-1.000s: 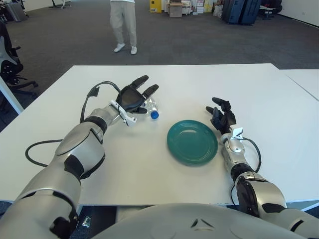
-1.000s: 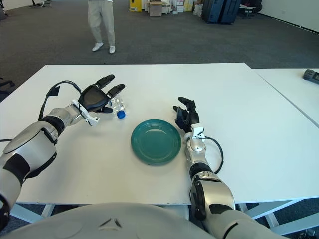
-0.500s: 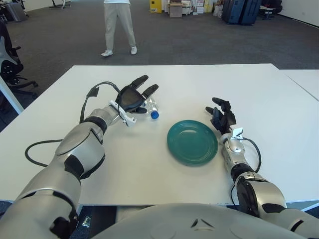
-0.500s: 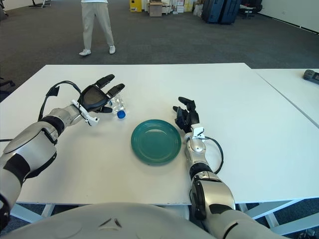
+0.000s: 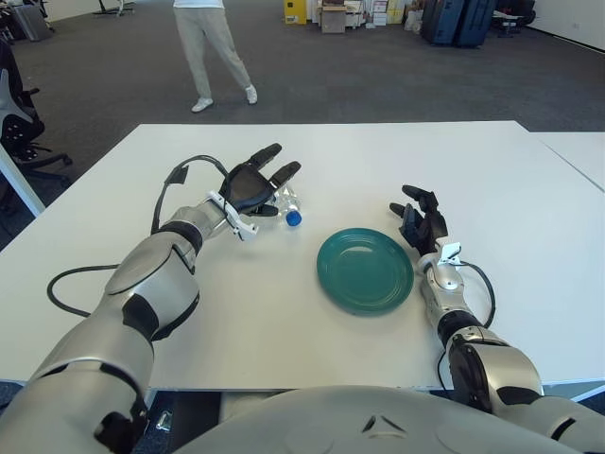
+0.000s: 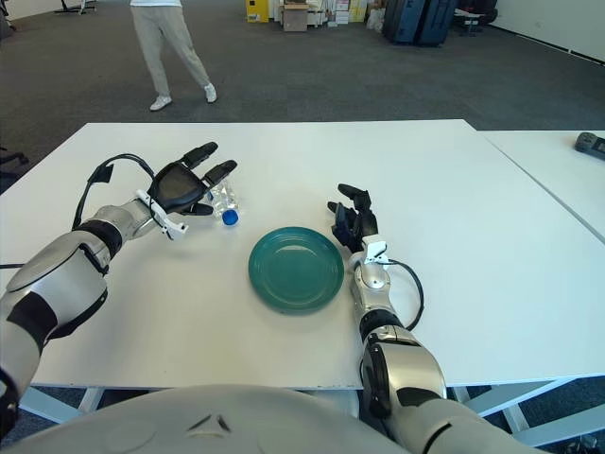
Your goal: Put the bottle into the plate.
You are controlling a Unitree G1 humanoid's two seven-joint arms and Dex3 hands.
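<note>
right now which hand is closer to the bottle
Left. The left hand is right at the bottle, fingers spread over it; the right hand shows beside the green plate.

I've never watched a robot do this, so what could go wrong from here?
1. The bottle lies on its side on the table, so it might roll away as the open left hand closes on it.
2. The teal plate has a shallow rim, so a bottle set down on it could roll off.
3. The right hand sits beside the plate and might nudge it.
</note>
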